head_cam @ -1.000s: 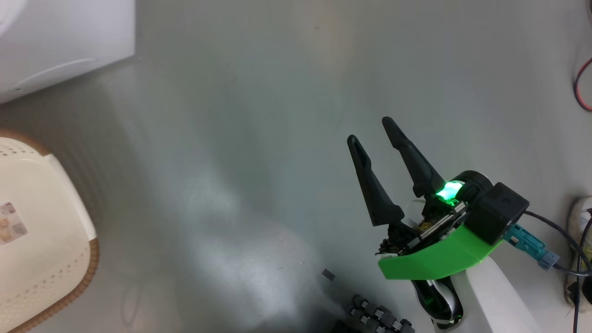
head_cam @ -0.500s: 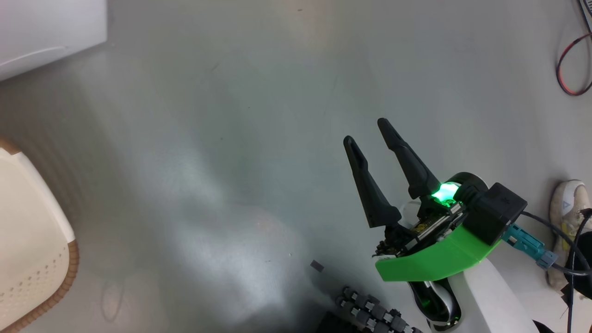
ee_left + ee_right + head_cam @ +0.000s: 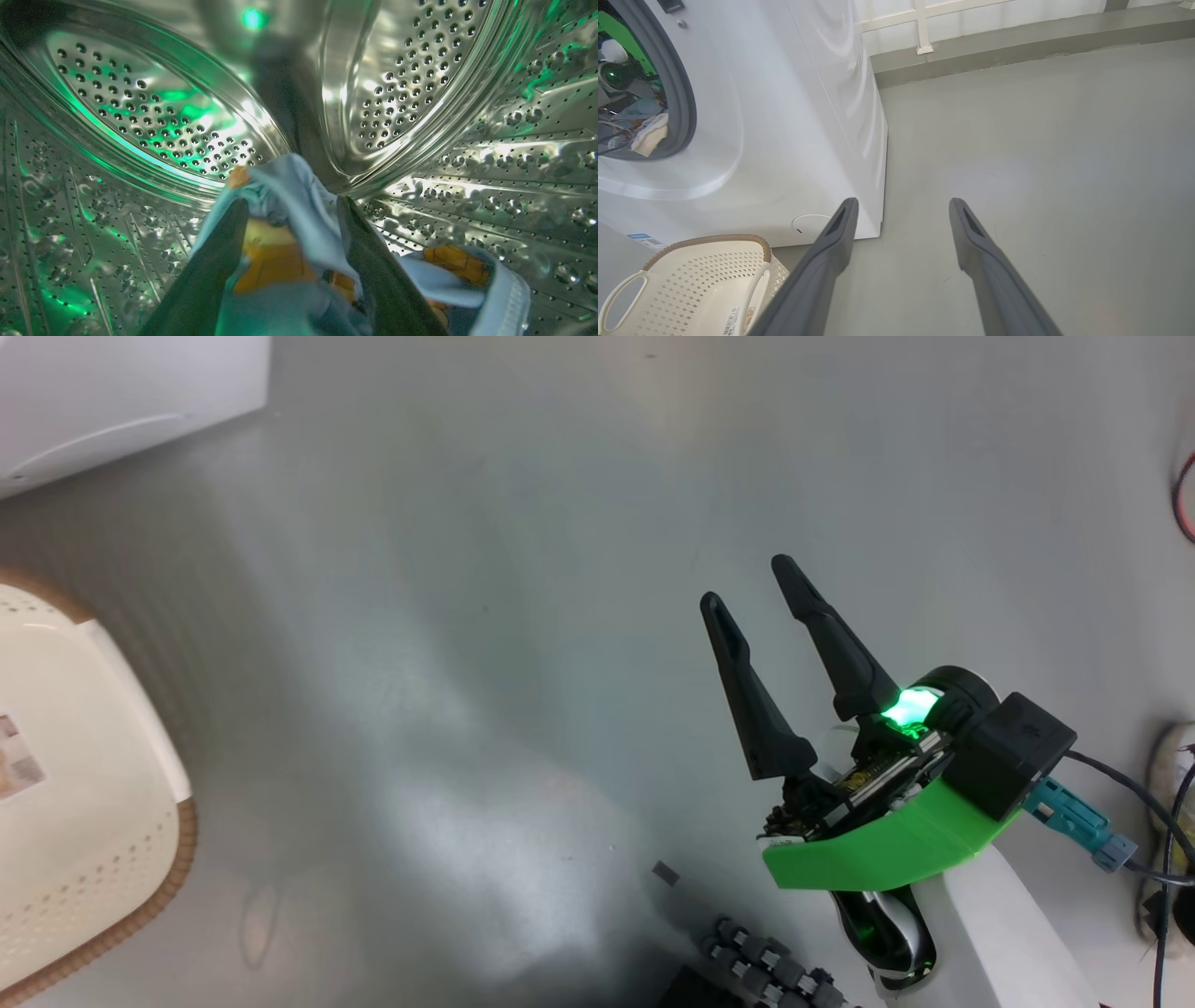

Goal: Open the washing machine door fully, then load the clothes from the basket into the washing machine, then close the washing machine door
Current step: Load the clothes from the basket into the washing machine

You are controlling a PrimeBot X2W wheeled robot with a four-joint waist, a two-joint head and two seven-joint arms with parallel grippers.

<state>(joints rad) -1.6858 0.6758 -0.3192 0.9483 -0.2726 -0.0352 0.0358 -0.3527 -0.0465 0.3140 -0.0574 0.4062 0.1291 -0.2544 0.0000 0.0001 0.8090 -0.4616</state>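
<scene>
**Item: clothes** (image 3: 303, 224). Light blue fabric with orange-brown printed figures and a band of white ribbed trim (image 3: 514, 289).

**Location:** inside the steel perforated drum (image 3: 140, 116) of the washing machine (image 3: 784, 116). The fabric is bunched low and near in the left wrist view, draped over and between the fingers of the left claw (image 3: 292, 203).

**Left claw:** the fingers stand well apart, about as wide as the other claw's. It is released, with the cloth lying loose on the fingers rather than pinched.

**Right claw** (image 3: 747, 583): released, with nothing between its fingers. It hangs over bare floor (image 3: 467, 616) to the right of the machine, well apart from the basket.

**Basket** (image 3: 700, 280): cream perforated plastic with a brown braided rim. It sits on the floor just beside the machine's front, near the round filter cap (image 3: 810, 226). Its bottom label (image 3: 731, 319) shows, and no garment is seen in the visible part.

**Machine opening:** the grey gasket (image 3: 684, 93) is uncovered at the far left of the right wrist view.

**Handling, judged:** light, limp and not fragile. It has no fixed shape, so it folds and trails, and it is likely to cling to the fingers or catch as they draw out. It is best taken at a gathered fold or the thicker trimmed hem, pinching several layers.

**Stage, judged:** loading is near its end, and closing the door remains.
</scene>
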